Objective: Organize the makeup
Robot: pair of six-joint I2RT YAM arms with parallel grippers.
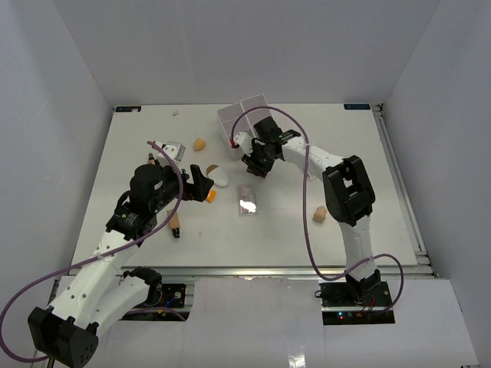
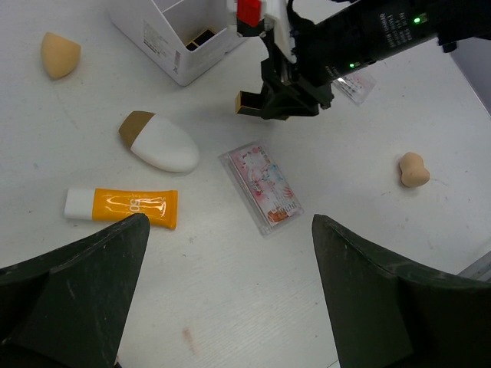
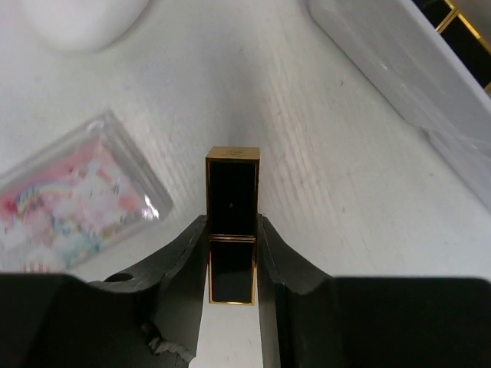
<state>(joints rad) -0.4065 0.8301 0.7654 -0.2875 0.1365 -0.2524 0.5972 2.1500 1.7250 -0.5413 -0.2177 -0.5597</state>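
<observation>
- white plastic compartment box (image 3: 399,69): cut off at the right wrist view's 2 o'clock corner.
- clear pink rectangular palette (image 3: 69,195): blurred, clipped at 9 o'clock there.
- white-red flat packet (image 2: 357,86): mostly hidden behind the right arm (image 2: 383,31).
- pale speck (image 1: 176,113) at the bench's (image 1: 307,230) 11 o'clock: too small to identify.
- black-and-gold square lipstick (image 3: 232,184): lower sides covered by the right end effector (image 3: 232,230).

No words can be read for sure. The orange tube (image 2: 123,208) has a small mark like a number, but it is blurry. The white box (image 2: 156,38) has tiny grey print on its side, too small to read.
</observation>
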